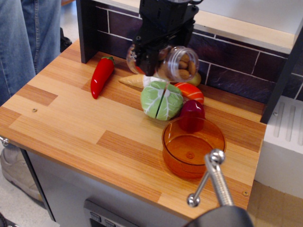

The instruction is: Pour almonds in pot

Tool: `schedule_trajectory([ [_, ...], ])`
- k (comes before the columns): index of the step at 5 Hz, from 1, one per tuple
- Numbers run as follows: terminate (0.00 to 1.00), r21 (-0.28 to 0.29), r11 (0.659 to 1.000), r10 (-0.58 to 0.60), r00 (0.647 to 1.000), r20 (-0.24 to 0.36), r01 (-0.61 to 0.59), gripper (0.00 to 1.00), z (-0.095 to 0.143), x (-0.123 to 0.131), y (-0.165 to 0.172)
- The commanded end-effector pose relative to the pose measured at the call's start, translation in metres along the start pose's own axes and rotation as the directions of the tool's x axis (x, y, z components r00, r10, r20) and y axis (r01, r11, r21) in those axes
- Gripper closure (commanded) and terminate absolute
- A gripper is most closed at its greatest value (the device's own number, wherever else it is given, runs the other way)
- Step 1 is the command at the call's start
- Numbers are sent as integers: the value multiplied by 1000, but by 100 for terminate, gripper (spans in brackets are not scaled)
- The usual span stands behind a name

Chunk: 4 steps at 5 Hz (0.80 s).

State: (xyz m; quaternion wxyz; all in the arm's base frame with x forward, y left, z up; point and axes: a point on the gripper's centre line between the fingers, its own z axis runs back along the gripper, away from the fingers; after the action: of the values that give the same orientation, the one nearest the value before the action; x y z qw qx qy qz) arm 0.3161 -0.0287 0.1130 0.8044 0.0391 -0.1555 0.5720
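Counter (pixel 66 123), wood, w/ toy veg crowded toward the back wall. Arm comes in from the top, gripper (pixel 150 53) raised above the veg. Pot (pixel 193 147), orange see-through bowl, sits empty near the front edge, just in front of a dark red toy. Cabbage (pixel 162 100) between pot and gripper. Red chili (pixel 101 75) off to the side. Jar (pixel 175 64) held sideways in the air, mouth facing right; jaws clamped on its body. Almonds (pixel 183 62) inside, bunched at the mouth, none spilled. Step, by my read: carry phase, pour not begun. Next needs jar brought fwd over pot, then mouth tipped down.
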Motion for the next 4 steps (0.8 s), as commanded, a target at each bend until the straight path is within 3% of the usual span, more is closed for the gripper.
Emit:
schedule_trajectory([
  [1,0,-112,987,-88,974,210,114,100,1,-9,-4],
  [2,0,-122,971,-152,924,352,206,100,-4,-16,-6],
  [4,0,-165,935,-182,826,534,313,100,-4,-27,-14],
])
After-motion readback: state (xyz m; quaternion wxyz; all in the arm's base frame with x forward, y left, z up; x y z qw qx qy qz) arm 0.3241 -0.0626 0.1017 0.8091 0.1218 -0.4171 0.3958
